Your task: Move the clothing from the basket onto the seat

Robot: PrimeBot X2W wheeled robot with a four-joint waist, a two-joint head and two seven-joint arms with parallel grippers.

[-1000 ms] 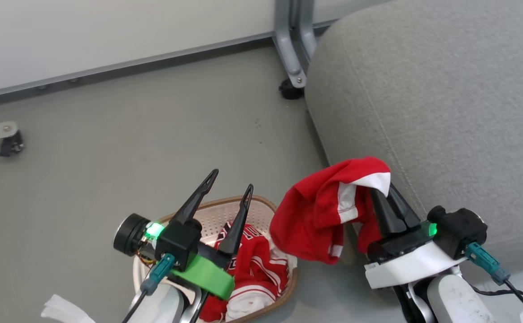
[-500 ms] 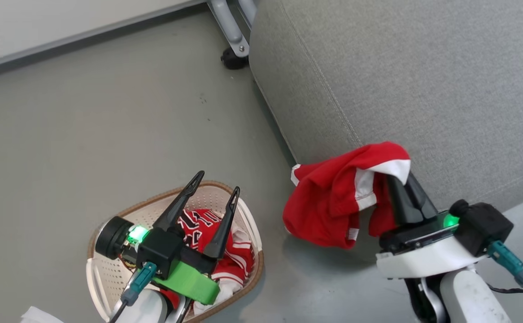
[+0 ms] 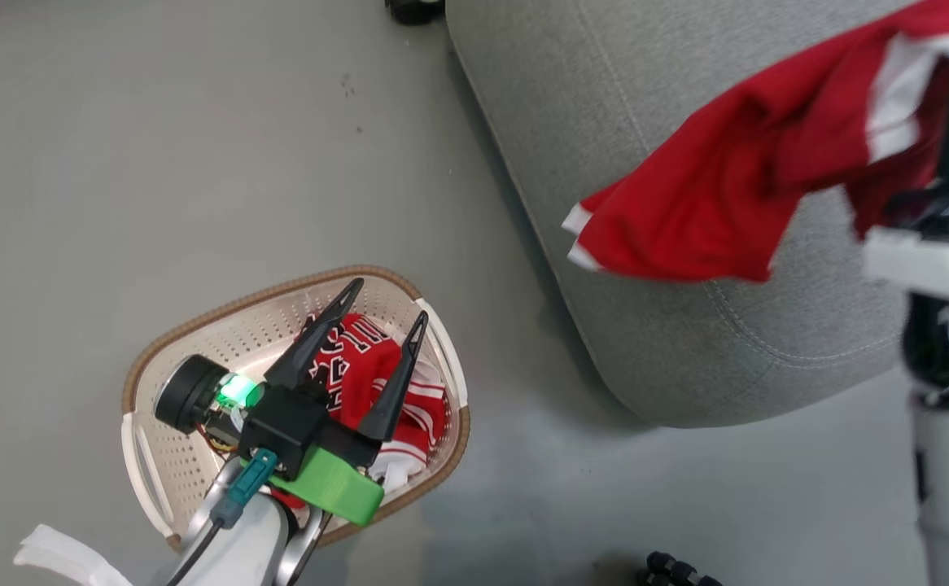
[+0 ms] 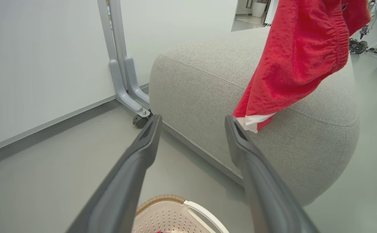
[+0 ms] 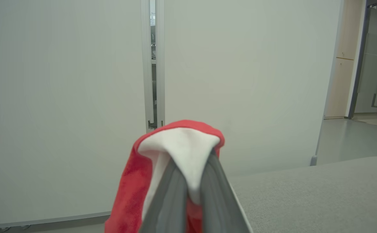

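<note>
The plain red garment [image 3: 719, 203] with white trim hangs in the air over the grey seat [image 3: 645, 106], and my right gripper [image 5: 193, 168] is shut on its white edge. The same garment [image 4: 298, 58] dangles in front of the seat [image 4: 208, 81] in the left wrist view. On the floor stands the cream basket [image 3: 165, 456] with the lettered red jersey [image 3: 360, 366] lying inside. My left gripper [image 3: 389, 301] hovers above the jersey, open, nothing between its fingers. The basket's rim [image 4: 166, 213] shows below those fingers.
A grey metal partition leg [image 4: 123, 81] with a black caster [image 3: 413, 8] stands against the white wall beside the seat. A white strip [image 3: 59, 557] shows by my left forearm. A small black object [image 3: 678, 570] lies on the grey floor near the bottom edge.
The head camera has tilted down. My right gripper has lifted the plain red garment from beside the seat's edge to high above the seat. The left gripper stays open over the basket.
</note>
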